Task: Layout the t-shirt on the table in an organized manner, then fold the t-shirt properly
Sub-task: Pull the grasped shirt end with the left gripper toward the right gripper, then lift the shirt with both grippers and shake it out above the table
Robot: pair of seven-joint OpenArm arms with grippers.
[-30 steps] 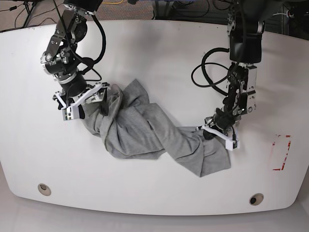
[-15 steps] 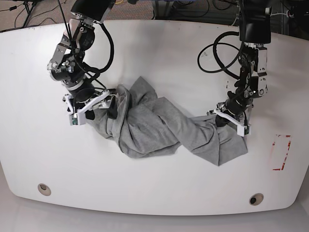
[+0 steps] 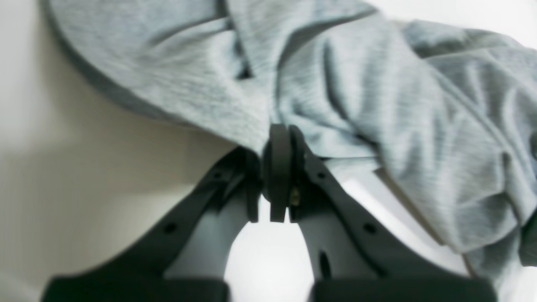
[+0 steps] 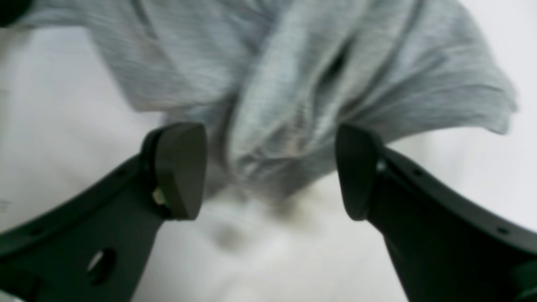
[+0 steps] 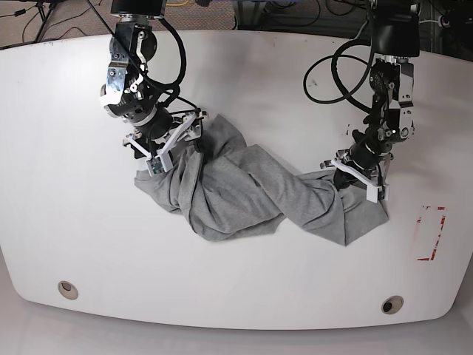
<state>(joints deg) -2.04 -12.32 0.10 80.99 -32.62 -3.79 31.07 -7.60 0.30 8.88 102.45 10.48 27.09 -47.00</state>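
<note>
The t-shirt point(image 5: 251, 192) lay twisted in a rope-like heap across the middle of the table point(image 5: 236, 296). The left gripper point(image 3: 277, 167) was clamped on a fabric edge, jaws together. The right gripper point(image 4: 268, 172) gaped wide over a bunched fold, holding nothing. Pulling from one side alone would likely tighten the twist rather than spread it.

No readable text, labels or numbers anywhere. T-shirt point(image 5: 251, 196) shows plain grey fabric only. Sole sign: a red-outlined rectangle mark point(image 5: 430, 233) on the table point(image 5: 244, 81), near its edge; no lettering.
</note>
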